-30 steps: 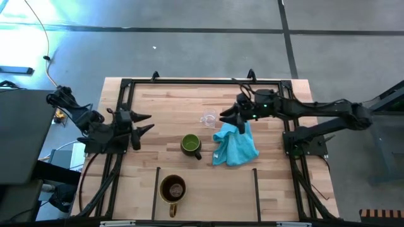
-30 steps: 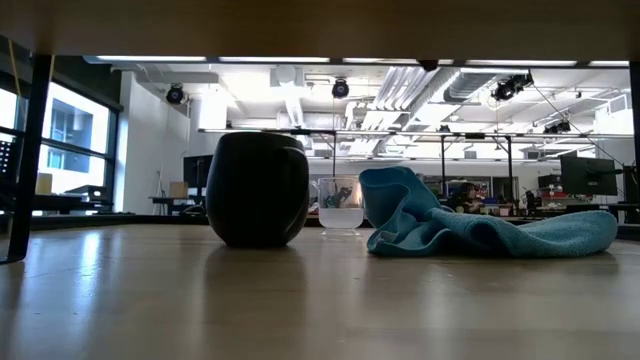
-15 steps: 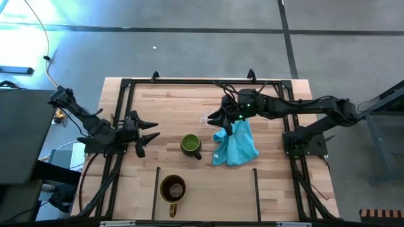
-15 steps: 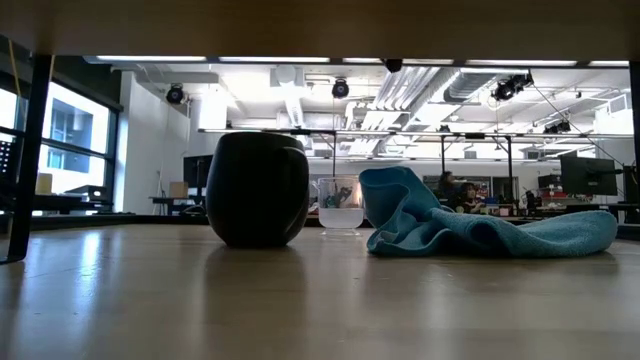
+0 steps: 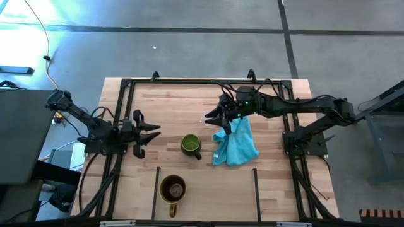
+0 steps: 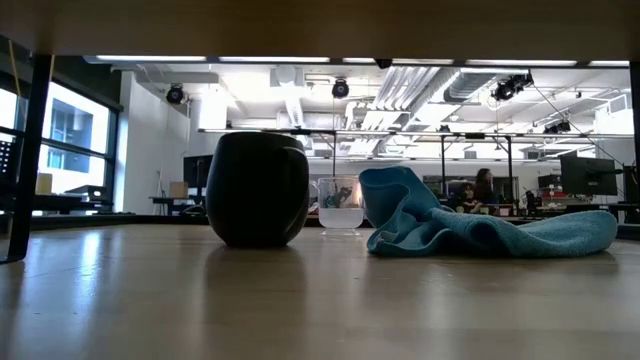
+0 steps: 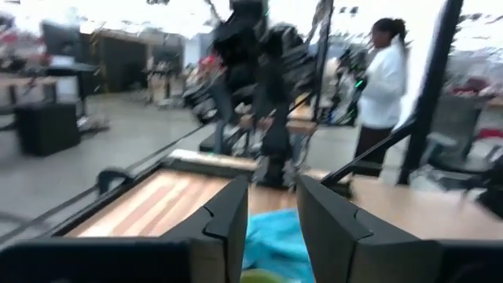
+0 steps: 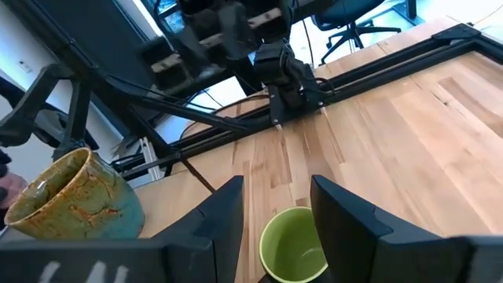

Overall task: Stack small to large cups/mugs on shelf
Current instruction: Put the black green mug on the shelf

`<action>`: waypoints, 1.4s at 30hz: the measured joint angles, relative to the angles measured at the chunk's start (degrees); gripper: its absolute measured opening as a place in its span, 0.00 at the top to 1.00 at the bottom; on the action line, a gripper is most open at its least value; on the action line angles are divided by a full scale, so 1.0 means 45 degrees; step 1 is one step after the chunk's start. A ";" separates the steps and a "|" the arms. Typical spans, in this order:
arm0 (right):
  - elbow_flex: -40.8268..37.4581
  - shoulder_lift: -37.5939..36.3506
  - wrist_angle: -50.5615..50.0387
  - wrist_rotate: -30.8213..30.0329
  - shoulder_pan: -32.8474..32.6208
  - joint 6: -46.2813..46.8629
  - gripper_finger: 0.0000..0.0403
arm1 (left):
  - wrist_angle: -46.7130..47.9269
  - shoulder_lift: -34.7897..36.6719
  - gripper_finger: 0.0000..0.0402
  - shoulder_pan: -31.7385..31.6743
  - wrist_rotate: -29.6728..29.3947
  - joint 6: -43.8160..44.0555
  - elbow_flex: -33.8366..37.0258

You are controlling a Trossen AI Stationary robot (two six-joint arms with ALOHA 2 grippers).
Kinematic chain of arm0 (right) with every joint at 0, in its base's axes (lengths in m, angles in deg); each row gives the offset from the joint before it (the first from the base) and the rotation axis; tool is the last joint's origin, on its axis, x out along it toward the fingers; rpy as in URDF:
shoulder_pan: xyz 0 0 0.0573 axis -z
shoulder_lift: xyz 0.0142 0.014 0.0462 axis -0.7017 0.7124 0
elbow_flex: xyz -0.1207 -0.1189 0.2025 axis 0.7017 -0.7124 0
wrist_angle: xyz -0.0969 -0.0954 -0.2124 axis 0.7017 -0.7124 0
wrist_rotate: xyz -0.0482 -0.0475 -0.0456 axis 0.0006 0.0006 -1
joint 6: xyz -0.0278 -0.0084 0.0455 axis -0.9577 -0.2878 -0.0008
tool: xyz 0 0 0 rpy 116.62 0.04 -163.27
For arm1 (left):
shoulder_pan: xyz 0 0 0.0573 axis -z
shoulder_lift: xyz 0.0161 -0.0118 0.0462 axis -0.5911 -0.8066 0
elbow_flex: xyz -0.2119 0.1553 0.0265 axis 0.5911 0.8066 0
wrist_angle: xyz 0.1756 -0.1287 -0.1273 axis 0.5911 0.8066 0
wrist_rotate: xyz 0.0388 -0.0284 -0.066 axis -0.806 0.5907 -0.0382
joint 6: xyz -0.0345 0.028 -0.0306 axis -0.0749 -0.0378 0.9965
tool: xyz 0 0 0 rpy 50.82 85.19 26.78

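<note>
A green mug (image 5: 190, 144) with a dark outside (image 6: 258, 190) stands upright mid-table. A brown mug (image 5: 172, 188) stands on the shelf (image 5: 208, 195), in a bay by a thin black bar. The clear glass cup (image 5: 206, 118) stands on the table (image 6: 340, 205) beside the cloth. My right gripper (image 5: 213, 117) hovers open high over the glass, looking down toward the green mug (image 8: 295, 244) and brown mug (image 8: 75, 200). My left gripper (image 5: 153, 132) is open at the table's left, pointing level toward the green mug, its fingers (image 7: 236, 216) apart with nothing between.
A crumpled turquoise cloth (image 5: 237, 146) lies right of the green mug, under my right arm. Black frame rails (image 5: 202, 82) border the table, and a second thin bar (image 5: 255, 189) divides the shelf. A person (image 7: 385, 71) stands in the room beyond.
My right gripper has gone toward the table's left edge, from over the cloth to over the glass cup. My left gripper has swung a little toward the green mug, and its fingers stand closer together than before. The mugs, glass and cloth have kept still.
</note>
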 joint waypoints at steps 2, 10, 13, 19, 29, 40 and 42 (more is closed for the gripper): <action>0.0000 0.0000 0.0000 0.0033 -0.0012 0.0043 0.65 | 0.0692 -0.0036 0.78 -0.0617 0.0358 0.0555 0.0002; 0.0000 -0.0005 -0.0197 0.0585 -0.0105 0.0697 0.65 | 0.1480 -0.0197 0.79 -0.3362 0.4363 0.2569 0.0010; -0.0007 -0.0002 -0.0652 0.0624 0.0052 0.1355 0.65 | 0.1430 -0.0192 0.79 -0.4220 0.6158 0.2592 0.0010; -0.0015 0.0000 -0.0836 0.0514 0.0183 0.1659 0.65 | 0.0545 -0.0331 0.79 -0.6099 0.9855 0.2840 0.0010; -0.0015 0.0000 -0.0860 0.0372 0.0066 0.0256 0.65 | -0.0052 -0.0636 0.79 -0.8546 1.3162 0.3343 0.0010; -0.0027 0.0476 -0.1181 0.0224 -0.0401 -0.1116 0.65 | 0.0358 0.2457 0.79 -0.8939 1.2882 0.4194 0.1625; -0.0029 0.0836 -0.1228 0.0230 -0.0545 -0.1494 0.65 | 0.0417 0.2943 0.79 -0.8940 1.2820 0.4451 0.1751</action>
